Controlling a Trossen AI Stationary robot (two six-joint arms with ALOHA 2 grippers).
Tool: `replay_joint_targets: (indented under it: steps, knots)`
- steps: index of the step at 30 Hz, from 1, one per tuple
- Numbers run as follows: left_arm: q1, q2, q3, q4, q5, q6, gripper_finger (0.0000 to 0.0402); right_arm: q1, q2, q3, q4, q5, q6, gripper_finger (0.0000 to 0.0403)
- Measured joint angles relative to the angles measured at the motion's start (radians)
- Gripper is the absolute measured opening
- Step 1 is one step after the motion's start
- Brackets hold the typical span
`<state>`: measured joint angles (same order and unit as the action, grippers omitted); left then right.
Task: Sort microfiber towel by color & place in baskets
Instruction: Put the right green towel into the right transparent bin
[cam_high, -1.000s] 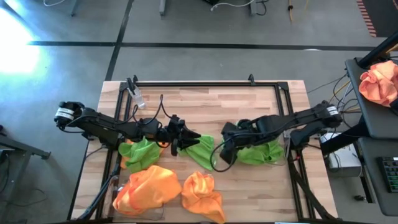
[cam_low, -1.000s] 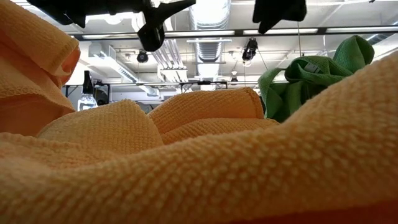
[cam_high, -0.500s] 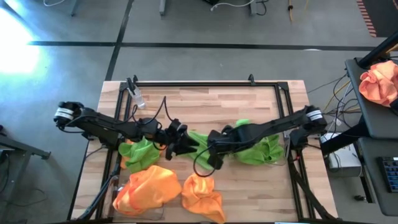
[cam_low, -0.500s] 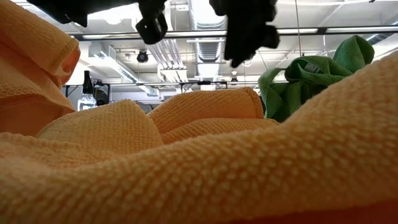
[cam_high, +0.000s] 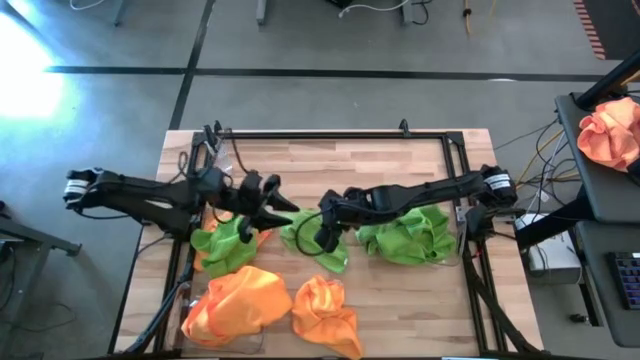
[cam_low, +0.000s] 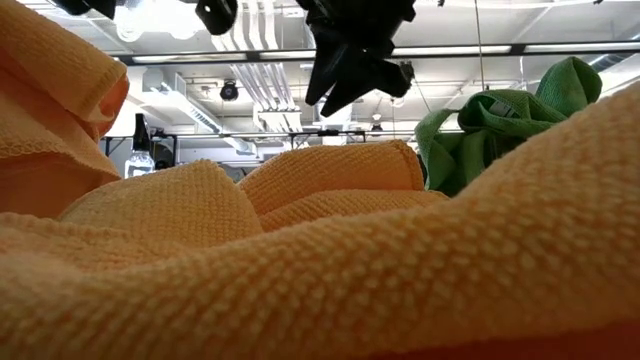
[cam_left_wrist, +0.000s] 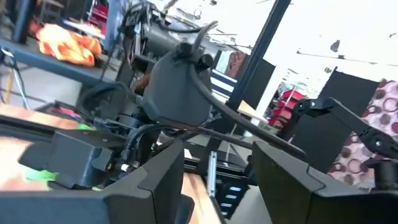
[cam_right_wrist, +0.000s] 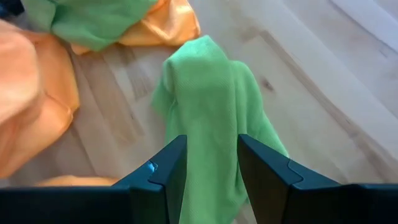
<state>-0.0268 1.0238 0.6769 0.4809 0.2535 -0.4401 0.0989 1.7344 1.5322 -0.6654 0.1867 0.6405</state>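
- Left gripper (cam_high: 283, 208) hovers near the left-hand green towel (cam_high: 226, 243) with fingers (cam_left_wrist: 155, 177) parted and empty; it should keep clear of the other arm, which it faces closely.
- Right gripper (cam_high: 325, 232) stands over the middle green towel (cam_high: 318, 243), fingers (cam_right_wrist: 168, 171) parted astride the raised fold (cam_right_wrist: 208, 93), gripping nothing yet; best to lower straight and pinch the ridge before lifting.
- The green heap (cam_high: 408, 238) on the right looks like its destination.
- Orange towels (cam_high: 236, 303) block most of the low view; the baskets are probably under the piles, though no rim shows clearly.
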Motion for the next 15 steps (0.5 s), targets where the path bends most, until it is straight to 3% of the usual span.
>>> replay_joint_targets:
  steps: [9,15]
  knots:
    - [0.005,-0.162,0.0,-0.224,-0.009,0.091,0.0174,-0.008,0.001,0.0,0.093,-0.001,-0.011,0.0134]
    - [0.006,-0.237,0.0,-0.412,-0.066,0.144,0.0174,-0.033,0.001,0.0,0.101,-0.001,-0.013,0.0134]
